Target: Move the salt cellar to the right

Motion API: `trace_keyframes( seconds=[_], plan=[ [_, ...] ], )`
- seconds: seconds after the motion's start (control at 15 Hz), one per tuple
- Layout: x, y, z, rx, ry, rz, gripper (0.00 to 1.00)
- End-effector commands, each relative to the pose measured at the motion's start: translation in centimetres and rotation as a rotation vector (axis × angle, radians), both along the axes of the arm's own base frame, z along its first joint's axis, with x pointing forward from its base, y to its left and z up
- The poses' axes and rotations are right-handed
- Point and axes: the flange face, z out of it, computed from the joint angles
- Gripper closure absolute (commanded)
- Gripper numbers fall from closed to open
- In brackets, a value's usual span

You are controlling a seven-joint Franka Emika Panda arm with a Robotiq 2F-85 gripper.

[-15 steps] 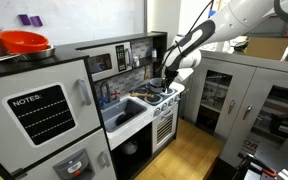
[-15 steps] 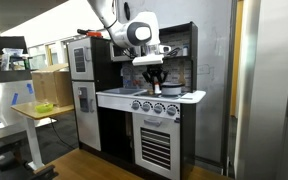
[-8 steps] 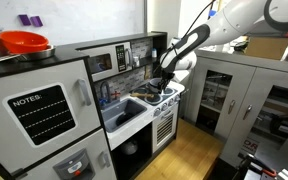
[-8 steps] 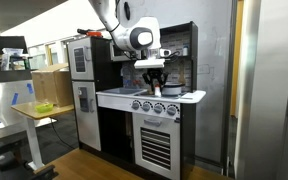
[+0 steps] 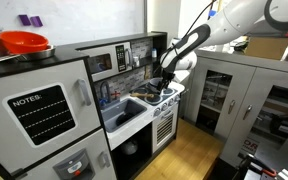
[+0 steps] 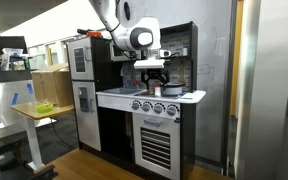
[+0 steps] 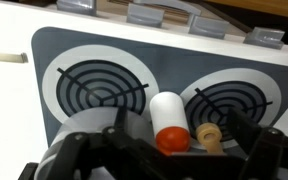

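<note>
In the wrist view the salt cellar (image 7: pixel 167 108), a white cylinder with a red end toward the camera, rests on the grey stovetop (image 7: pixel 44 50) between the two ringed burners. A small tan piece (image 7: pixel 208 133) lies just beside its red end. My gripper (image 7: pixel 182 128) is open. Its dark fingers (image 7: pixel 246 130) stand on either side of the salt cellar, apart from it. In both exterior views the gripper (image 5: pixel 164 82) (image 6: pixel 155 84) hangs just above the toy kitchen's stove.
Grey knobs (image 7: pixel 144 12) line the stove's edge at the top of the wrist view. A sink (image 5: pixel 124 112) lies beside the stove, and a pot (image 6: pixel 171 90) stands on it. A red bowl (image 5: pixel 24 42) sits on the toy fridge. Metal cabinets (image 5: pixel 234 95) stand nearby.
The gripper went from shut to open, letting go of the salt cellar on the stove, and moved slightly sideways above the stovetop.
</note>
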Motion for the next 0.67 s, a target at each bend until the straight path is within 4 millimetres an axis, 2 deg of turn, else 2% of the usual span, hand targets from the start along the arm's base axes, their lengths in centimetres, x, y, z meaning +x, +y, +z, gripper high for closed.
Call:
trace_keyframes(
  seconds=[0.0, 0.33, 0.6],
  plan=[
    [-0.7, 0.4, 0.4, 0.026, 0.024, -0.005, 0.00],
    [-1.8, 3.1, 1.6, 0.071, 0.033, -0.026, 0.00],
    [-4.1, 4.1, 2.7, 0.082, 0.106, -0.119, 0.00]
  ],
)
